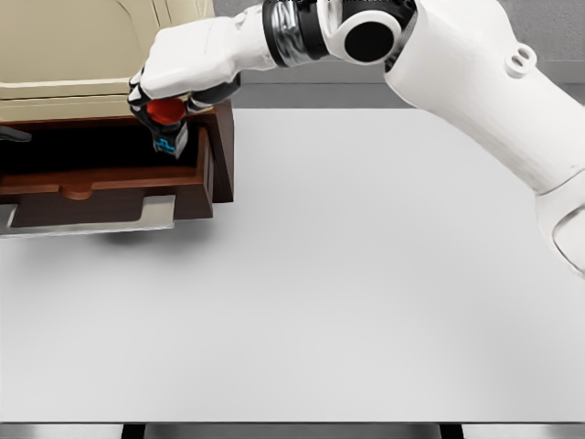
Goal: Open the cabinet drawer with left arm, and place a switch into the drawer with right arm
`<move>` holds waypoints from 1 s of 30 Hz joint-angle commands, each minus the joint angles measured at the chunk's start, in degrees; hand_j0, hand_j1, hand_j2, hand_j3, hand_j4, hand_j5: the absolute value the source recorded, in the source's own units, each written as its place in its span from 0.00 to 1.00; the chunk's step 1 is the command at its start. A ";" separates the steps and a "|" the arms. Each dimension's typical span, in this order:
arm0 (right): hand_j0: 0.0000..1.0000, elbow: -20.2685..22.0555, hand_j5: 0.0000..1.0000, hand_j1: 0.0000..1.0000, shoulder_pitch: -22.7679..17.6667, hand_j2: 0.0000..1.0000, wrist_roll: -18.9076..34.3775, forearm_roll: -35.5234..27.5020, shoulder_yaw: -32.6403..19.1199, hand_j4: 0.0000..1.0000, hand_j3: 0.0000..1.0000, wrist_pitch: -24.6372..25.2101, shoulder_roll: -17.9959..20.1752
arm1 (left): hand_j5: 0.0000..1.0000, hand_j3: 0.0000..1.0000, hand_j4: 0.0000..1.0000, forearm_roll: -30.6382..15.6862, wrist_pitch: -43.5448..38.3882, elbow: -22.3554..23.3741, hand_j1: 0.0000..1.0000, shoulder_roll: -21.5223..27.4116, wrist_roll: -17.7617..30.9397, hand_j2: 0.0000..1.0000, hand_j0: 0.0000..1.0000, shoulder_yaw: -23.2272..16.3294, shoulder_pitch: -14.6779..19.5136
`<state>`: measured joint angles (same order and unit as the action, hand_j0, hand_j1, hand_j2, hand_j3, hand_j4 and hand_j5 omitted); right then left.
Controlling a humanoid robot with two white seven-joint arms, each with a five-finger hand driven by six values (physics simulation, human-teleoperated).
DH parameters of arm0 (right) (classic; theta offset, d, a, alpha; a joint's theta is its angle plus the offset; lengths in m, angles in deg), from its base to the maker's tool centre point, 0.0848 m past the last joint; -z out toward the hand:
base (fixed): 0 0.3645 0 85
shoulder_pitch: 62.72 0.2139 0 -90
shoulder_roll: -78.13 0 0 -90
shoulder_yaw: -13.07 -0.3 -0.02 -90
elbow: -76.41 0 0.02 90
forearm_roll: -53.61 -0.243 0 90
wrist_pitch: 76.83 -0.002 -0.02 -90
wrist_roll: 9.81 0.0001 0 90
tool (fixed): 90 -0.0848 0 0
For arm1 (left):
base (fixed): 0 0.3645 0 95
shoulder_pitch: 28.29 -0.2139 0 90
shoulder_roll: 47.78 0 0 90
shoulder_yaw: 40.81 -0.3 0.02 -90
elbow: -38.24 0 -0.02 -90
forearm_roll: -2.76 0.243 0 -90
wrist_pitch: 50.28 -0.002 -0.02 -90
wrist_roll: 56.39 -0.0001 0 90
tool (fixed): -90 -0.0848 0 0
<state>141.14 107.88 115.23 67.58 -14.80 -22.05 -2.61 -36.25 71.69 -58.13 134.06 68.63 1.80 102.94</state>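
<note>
White tabletop [347, 302] filled the foreground in front of you, and it carried the cabinet [82, 46] at the far left. Your right arm swept in from the right edge and reached clear across to it! The drawer [119, 187] stood pulled out, its dark hollow facing up, which is why you could come at it from above. Your right hand [178, 78] had its fingers clamped around the switch [167, 123], red button on top and dark body hanging below. You held it over the drawer's right end, just inside the side wall, low at the opening but, by my read, not resting on the floor of it. That put release next, once it sat lower. Your left hand I couldn't make out; only a dark sliver showed at the left edge.
</note>
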 commanded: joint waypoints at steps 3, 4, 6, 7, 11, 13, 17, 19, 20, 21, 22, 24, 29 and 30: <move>0.34 -5.39 0.34 0.34 0.18 0.34 -0.05 -0.35 1.06 0.34 0.34 0.22 -4.87 | 1.00 1.00 1.00 0.07 -0.15 0.05 1.00 -0.17 -0.01 1.00 1.00 -0.07 0.00; 0.34 -6.27 0.34 0.34 0.18 0.34 -0.05 -0.26 1.06 0.34 0.34 0.22 -5.57 | 1.00 1.00 1.00 0.07 -0.15 0.05 1.00 -0.17 -0.01 1.00 1.00 -0.07 0.00; 0.35 -6.80 0.35 0.35 0.18 0.35 -0.05 -0.35 1.06 0.35 0.35 0.22 -7.06 | 1.00 1.00 1.00 0.07 -0.15 0.05 1.00 -0.17 -0.01 1.00 1.00 -0.07 0.00; 0.35 -6.80 0.35 0.35 0.18 0.35 -0.05 -0.26 1.15 0.35 0.35 0.22 -7.50 | 1.00 1.00 1.00 0.07 -0.15 0.05 1.00 -0.44 -0.01 1.00 1.00 -0.16 0.00; 0.39 -6.89 0.39 0.39 0.53 0.39 -0.05 -0.26 1.50 0.39 0.39 0.22 -8.12 | 1.00 1.00 1.00 0.07 -0.15 0.05 1.00 -0.44 -0.01 1.00 1.00 -0.16 0.00; 0.77 -9.44 0.77 0.77 0.62 0.77 -0.05 0.44 1.32 0.77 0.77 0.22 -8.91 | 1.00 1.00 1.00 0.07 -0.15 0.05 1.00 -0.44 -0.01 1.00 1.00 -0.16 0.00; 1.00 -10.14 1.00 1.00 1.05 1.00 -0.05 3.26 0.80 1.00 1.00 0.22 -9.09 | 1.00 1.00 1.00 0.07 -0.15 0.04 1.00 -0.44 -0.01 1.00 1.00 -0.16 0.00; 1.00 -10.14 1.00 1.00 1.23 1.00 -0.05 3.26 0.80 1.00 1.00 0.22 -9.09 | 1.00 1.00 1.00 0.16 -0.15 0.05 1.00 -0.44 -0.01 1.00 1.00 -0.16 0.00; 1.00 -10.14 1.00 1.00 1.41 1.00 -0.05 3.17 0.80 1.00 1.00 0.22 -9.17 | 1.00 1.00 1.00 0.16 -0.15 0.05 1.00 -0.44 -0.01 1.00 1.00 -0.16 0.00; 1.00 -10.05 1.00 1.00 1.41 1.00 -0.05 3.17 0.80 1.00 1.00 0.22 -9.26 | 1.00 1.00 1.00 0.16 -0.15 0.05 1.00 -0.44 -0.01 1.00 1.00 -0.16 -0.09; 1.00 -10.05 1.00 1.00 1.41 1.00 -0.05 3.17 0.80 1.00 1.00 0.22 -9.26 | 1.00 1.00 1.00 0.16 -0.15 0.05 1.00 -0.44 -0.01 1.00 1.00 -0.16 -0.09; 1.00 -7.95 1.00 1.00 1.67 1.00 -0.05 2.64 0.53 1.00 1.00 0.22 -9.26 | 1.00 1.00 1.00 0.16 -0.15 0.05 1.00 -0.44 -0.01 1.00 1.00 -0.16 0.00; 1.00 8.48 1.00 1.00 -2.11 1.00 -0.05 0.36 -0.52 1.00 1.00 0.22 10.76 | 1.00 1.00 1.00 0.69 -0.06 -1.36 1.00 -0.44 -0.01 1.00 1.00 0.02 0.00; 1.00 13.49 1.00 1.00 -3.16 1.00 -0.05 0.18 -0.61 1.00 1.00 0.22 18.14 | 1.00 1.00 1.00 0.78 -0.06 -2.33 1.00 -0.70 -0.01 1.00 1.00 0.37 0.00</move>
<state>146.81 103.75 115.21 68.86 -14.99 -22.00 5.23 -35.30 71.72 -59.42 133.41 68.63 1.89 103.01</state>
